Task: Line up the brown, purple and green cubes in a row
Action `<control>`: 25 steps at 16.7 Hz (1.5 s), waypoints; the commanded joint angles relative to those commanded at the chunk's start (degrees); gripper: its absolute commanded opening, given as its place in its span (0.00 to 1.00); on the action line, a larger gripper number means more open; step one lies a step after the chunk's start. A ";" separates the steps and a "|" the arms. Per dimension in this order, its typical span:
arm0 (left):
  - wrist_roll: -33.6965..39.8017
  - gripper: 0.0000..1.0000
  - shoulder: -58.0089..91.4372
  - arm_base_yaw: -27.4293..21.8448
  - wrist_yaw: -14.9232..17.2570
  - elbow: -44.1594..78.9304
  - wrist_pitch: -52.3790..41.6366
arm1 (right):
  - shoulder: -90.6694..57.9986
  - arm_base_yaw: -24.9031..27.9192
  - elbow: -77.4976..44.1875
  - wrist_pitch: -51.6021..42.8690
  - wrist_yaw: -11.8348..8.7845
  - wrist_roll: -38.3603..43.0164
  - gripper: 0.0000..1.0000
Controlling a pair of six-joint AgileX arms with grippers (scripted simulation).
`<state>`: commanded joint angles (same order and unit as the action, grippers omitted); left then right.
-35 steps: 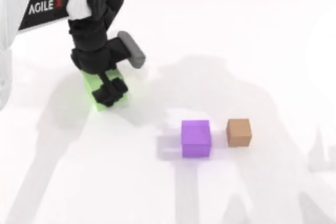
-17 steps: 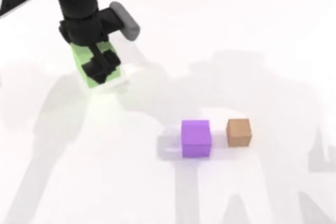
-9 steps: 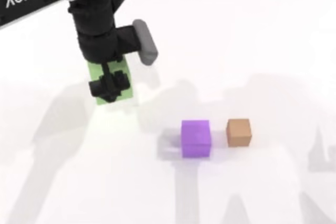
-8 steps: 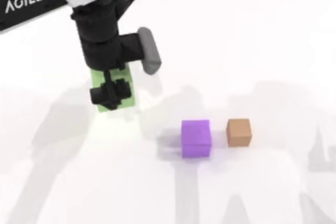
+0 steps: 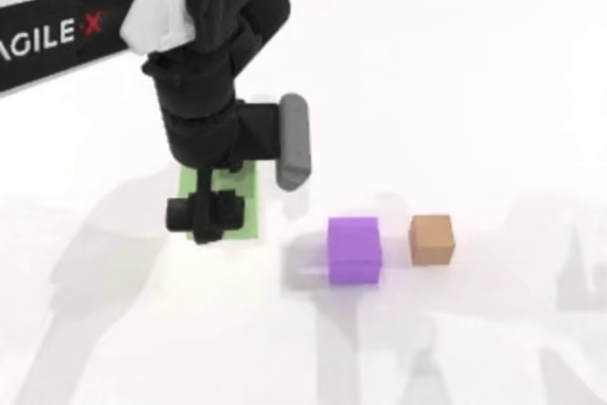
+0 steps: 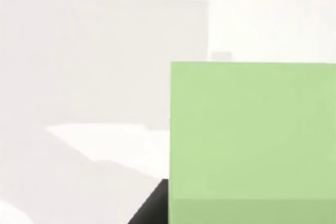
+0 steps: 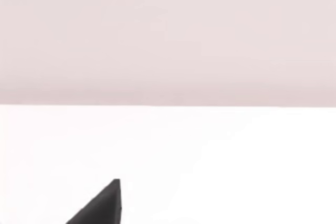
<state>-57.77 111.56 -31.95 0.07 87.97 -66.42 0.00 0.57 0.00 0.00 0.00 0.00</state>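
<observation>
The large matte lime-green cube (image 5: pixel 226 204), clamped in the jaws of the left gripper (image 5: pixel 201 218), has been carried from the far left of the worktop (image 5: pixel 493 92) towards the matte violet-purple cube (image 5: pixel 354 249) and small tan-brown cube (image 5: pixel 432 239), so only its placing beside the purple one is judged to remain.

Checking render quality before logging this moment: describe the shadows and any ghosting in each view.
Top view: broad soft grey arm shadows cross the table; a faint pale ghost patch sits left of the purple cube. Left wrist view: the green cube fills the lower right of the frame, with blocky grey shadows on the table behind. Right wrist view: evenly lit, no shadows, only a dark finger tip.
</observation>
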 joint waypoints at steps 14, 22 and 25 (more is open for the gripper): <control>0.27 0.00 4.96 -0.35 0.03 -9.43 14.38 | 0.00 0.00 0.00 0.00 0.00 0.00 1.00; 0.27 0.60 4.96 -0.35 0.03 -9.43 14.38 | 0.00 0.00 0.00 0.00 0.00 0.00 1.00; 0.27 0.83 4.96 -0.35 0.03 -9.43 14.38 | 0.00 0.00 0.00 0.00 0.00 0.00 1.00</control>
<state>-57.49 116.52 -32.30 0.10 78.55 -52.04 0.00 0.57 0.00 0.00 0.00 0.00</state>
